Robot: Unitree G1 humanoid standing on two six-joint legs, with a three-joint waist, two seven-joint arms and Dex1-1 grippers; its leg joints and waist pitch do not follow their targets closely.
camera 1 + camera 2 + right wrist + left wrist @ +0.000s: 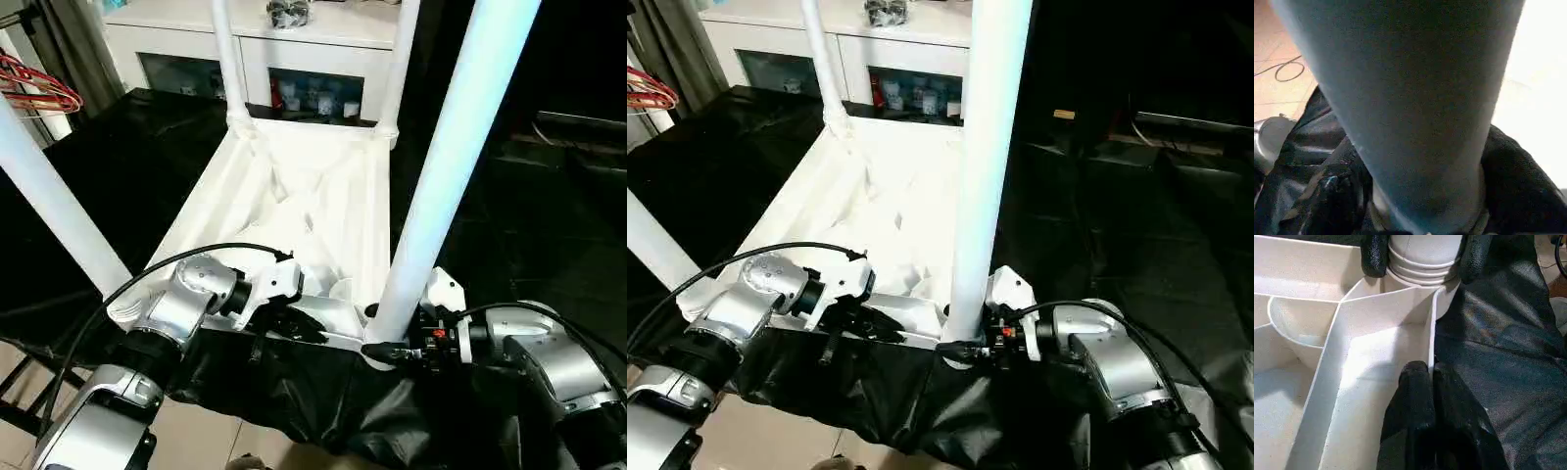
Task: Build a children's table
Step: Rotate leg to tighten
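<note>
The white table top [338, 176] lies upside down on black cloth, ribs up. Four white legs stand in its corner sockets: two far ones [228, 59] [400, 59], a near left one [54, 206] and a near right one [441, 186]. My right gripper [382, 350] is shut on the base of the near right leg, one black finger [1374, 254] on each side of its ringed end just above the socket. My left gripper [1430, 382] is shut on the top's thin near edge wall, a little left of that socket.
A white cabinet with glass doors [313, 39] stands just behind the table top. Red wire hangers [39, 88] hang at the far left. Black cloth [294, 392] drapes over the near edge, with tiled floor [196, 441] below.
</note>
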